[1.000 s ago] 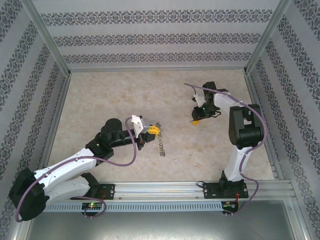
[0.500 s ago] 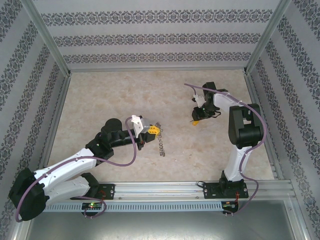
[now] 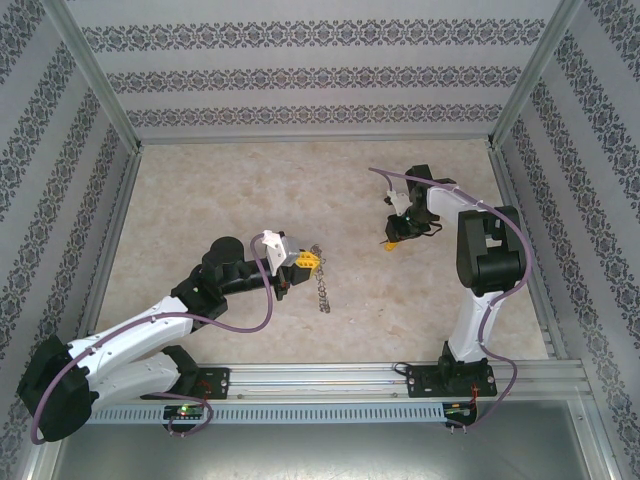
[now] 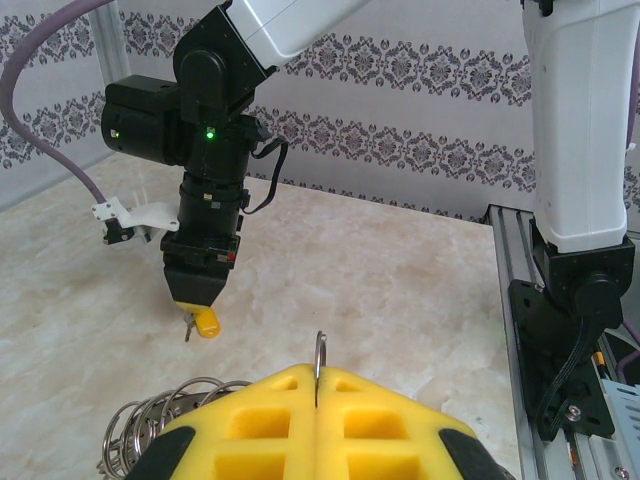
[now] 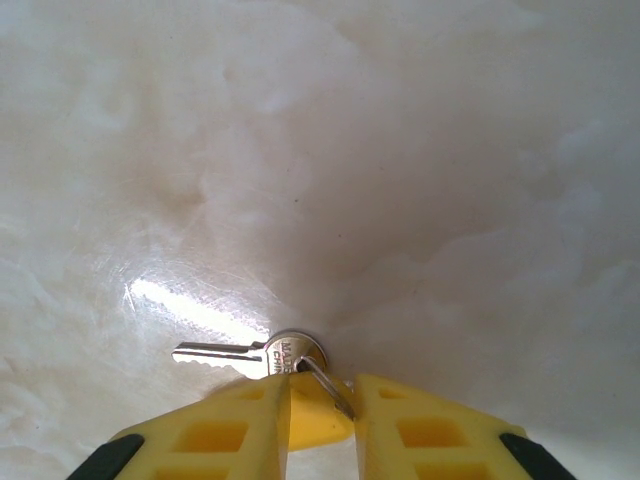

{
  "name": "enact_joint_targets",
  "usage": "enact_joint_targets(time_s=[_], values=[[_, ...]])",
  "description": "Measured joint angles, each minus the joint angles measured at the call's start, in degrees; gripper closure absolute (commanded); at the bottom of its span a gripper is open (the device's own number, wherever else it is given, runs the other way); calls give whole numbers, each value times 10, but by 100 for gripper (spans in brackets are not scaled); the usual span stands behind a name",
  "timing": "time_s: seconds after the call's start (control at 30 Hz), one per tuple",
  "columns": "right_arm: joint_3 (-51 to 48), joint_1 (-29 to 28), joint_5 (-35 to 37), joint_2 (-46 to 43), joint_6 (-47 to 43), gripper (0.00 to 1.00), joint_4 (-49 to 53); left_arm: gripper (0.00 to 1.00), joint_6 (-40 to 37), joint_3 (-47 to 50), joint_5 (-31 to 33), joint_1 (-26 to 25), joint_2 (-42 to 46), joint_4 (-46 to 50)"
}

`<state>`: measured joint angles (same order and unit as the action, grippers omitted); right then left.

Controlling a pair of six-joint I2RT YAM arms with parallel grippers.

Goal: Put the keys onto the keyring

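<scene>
Keyring (image 4: 138, 432) limp, chain of wire loops

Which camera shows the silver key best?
Right wrist: the small silver metal key is close up, blade and round head clear. Left wrist shows a distant speck; top external, too small to tell.

A pale stone table top (image 3: 200, 190) inside patterned walls (image 3: 300, 75).
The walls are white with grey flower stripes. Shiny metal posts (image 3: 93, 75) stand at the corners.
</scene>
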<state>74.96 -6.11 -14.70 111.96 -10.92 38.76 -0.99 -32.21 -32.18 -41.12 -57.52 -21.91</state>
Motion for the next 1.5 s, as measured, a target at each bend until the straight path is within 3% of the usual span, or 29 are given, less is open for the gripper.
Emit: enact_joint_targets(time_s=[0.73, 1.03, 1.3, 1.5], values=[[-37, 0, -40, -28, 1, 100, -26, 100, 0, 0, 10, 0, 0, 0], [-172, -41, -118, -240, -5, 100, -144, 100, 7, -2, 12, 0, 15, 23], [-286, -128, -226, -473, -9, 100, -267, 100, -20, -33, 1, 0, 58, 102], [-323, -221, -278, -593, 6, 100, -302, 100, -42, -34, -44, 0, 82, 113]])
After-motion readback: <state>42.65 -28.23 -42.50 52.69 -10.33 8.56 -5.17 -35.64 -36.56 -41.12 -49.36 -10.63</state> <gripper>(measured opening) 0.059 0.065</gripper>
